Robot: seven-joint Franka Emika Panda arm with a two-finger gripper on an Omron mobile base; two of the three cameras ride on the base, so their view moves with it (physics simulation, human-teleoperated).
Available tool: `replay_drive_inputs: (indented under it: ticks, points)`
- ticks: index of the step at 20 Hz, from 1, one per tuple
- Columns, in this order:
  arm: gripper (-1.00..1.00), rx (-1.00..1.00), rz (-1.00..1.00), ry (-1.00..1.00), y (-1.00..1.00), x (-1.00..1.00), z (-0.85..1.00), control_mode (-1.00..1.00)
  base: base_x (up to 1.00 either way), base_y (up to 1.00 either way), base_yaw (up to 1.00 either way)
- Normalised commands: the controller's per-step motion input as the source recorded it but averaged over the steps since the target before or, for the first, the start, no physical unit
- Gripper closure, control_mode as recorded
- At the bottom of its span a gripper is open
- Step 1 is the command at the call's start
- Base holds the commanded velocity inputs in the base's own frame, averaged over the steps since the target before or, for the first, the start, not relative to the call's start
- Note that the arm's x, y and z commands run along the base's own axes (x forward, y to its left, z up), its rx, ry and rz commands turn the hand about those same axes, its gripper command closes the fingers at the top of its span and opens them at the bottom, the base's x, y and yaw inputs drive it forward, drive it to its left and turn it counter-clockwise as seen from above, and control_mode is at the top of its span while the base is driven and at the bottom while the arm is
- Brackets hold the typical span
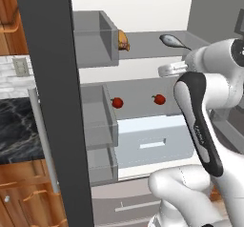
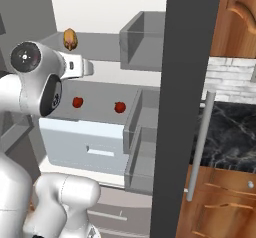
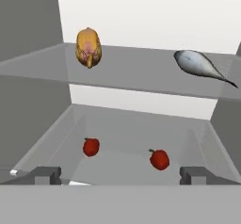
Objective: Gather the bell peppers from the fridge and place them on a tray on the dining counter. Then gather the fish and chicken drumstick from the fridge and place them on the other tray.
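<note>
Hand view puts two red bell peppers on the lower fridge shelf just beyond the gripper point(image 3: 120, 175), the left pepper point(image 3: 91, 147) ahead of the left fingertip and the right pepper point(image 3: 159, 159) ahead and a little inside the right one, well apart from each other. Above them (one shelf up) the chicken drumstick point(image 3: 88, 47) sits up and to the left of the gripper, and the fish point(image 3: 197, 65) lies up and to the right. Fingers stand wide apart with nothing between them, short of both peppers, the open fridge door point(image 1: 50, 102) off to the left.
</note>
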Motion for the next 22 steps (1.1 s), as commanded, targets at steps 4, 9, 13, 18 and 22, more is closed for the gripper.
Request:
replay_drive_inputs:
  ticks: [4, 9, 13, 18, 22]
  points:
    - [-1.00, 0.00, 0.10, 0.00, 0.17, 0.47, 0.18, -1.00, 0.00, 0.00, 0.00]
    - [-1.00, 0.00, 0.09, 0.02, 0.25, 0.69, 0.10, -1.00, 0.00, 0.00, 0.00]
    - [-1.00, 0.00, 0.08, 0.10, 0.25, 0.67, 0.04, -1.00, 0.00, 0.00, 0.00]
    - [-1.00, 0.00, 0.02, 0.13, 0.30, 0.45, 0.05, -1.00, 0.00, 0.00, 0.00]
    - [-1.00, -0.02, 0.00, 0.16, 0.33, 0.19, 0.03, -1.00, 0.00, 0.00, 0.00]
